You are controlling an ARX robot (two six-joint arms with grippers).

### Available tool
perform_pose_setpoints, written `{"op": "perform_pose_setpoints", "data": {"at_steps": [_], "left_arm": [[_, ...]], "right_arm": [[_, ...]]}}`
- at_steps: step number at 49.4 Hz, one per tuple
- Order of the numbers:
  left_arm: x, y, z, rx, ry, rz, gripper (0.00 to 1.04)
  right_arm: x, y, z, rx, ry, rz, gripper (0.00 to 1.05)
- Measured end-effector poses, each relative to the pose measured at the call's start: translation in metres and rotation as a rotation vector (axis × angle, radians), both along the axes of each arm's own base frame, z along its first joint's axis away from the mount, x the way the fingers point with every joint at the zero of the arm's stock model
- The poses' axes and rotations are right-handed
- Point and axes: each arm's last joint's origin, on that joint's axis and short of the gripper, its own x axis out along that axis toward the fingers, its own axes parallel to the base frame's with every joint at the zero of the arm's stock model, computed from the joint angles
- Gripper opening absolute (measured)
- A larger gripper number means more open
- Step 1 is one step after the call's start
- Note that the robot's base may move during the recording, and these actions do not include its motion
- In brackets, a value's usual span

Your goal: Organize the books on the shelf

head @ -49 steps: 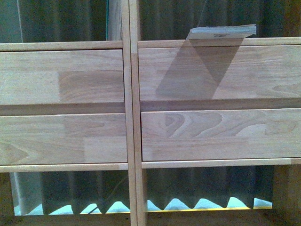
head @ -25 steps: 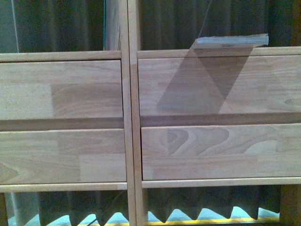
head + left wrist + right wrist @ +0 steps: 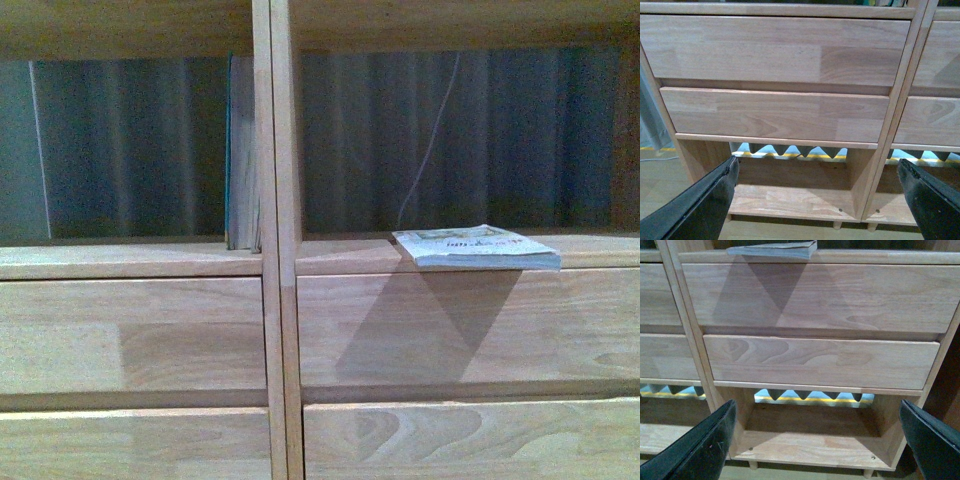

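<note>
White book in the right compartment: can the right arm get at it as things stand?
Probably yes. The white book lies flat, overhanging the shelf edge, with nothing in front or on top. The right gripper is open but faces the drawers below the book, so it would have to rise.

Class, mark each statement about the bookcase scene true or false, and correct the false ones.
1. The white book lies flat on the shelf, right of the central divider. True.
2. The teal book also lies flat. False: it stands upright against the central divider, in the left compartment.
3. The left gripper grips a book. False: it is open and empty.
4. The right gripper is open. True.
</note>
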Motion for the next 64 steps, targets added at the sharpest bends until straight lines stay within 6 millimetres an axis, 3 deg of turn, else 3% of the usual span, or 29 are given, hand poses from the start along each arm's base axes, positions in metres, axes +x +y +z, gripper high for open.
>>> {"op": "perform_pose_setpoints", "data": {"at_steps": [3, 7, 13, 20, 25, 33, 44, 55, 64], "left_arm": [[0.000, 0.000, 0.000, 0.000, 0.000, 0.000, 0.98], [0.000, 0.000, 0.000, 0.000, 0.000, -0.001, 0.98], [0.000, 0.000, 0.000, 0.000, 0.000, 0.000, 0.98], [0.000, 0.000, 0.000, 0.000, 0.000, 0.000, 0.98], [0.000, 0.000, 0.000, 0.000, 0.000, 0.000, 0.98], [0.000, 0.000, 0.000, 0.000, 0.000, 0.000, 0.98], [0.000, 0.000, 0.000, 0.000, 0.000, 0.000, 0.98], [0.000, 0.000, 0.000, 0.000, 0.000, 0.000, 0.98], [0.000, 0.000, 0.000, 0.000, 0.000, 0.000, 0.98]], "right_arm": [[0.000, 0.000, 0.000, 0.000, 0.000, 0.002, 0.98], [0.003, 0.000, 0.005, 0.111, 0.036, 0.135, 0.98], [0.016, 0.002, 0.039, 0.228, -0.015, 0.233, 0.98], [0.053, 0.007, 0.085, 0.373, -0.067, 0.273, 0.98], [0.090, 0.014, 0.100, 0.471, -0.030, 0.293, 0.98], [0.159, 0.031, 0.091, 0.699, 0.137, 0.289, 0.98], [0.228, 0.054, 0.062, 0.896, 0.271, 0.238, 0.98], [0.268, 0.063, 0.057, 0.958, 0.306, 0.172, 0.98], [0.290, 0.061, 0.078, 0.998, 0.242, 0.169, 0.98]]}}
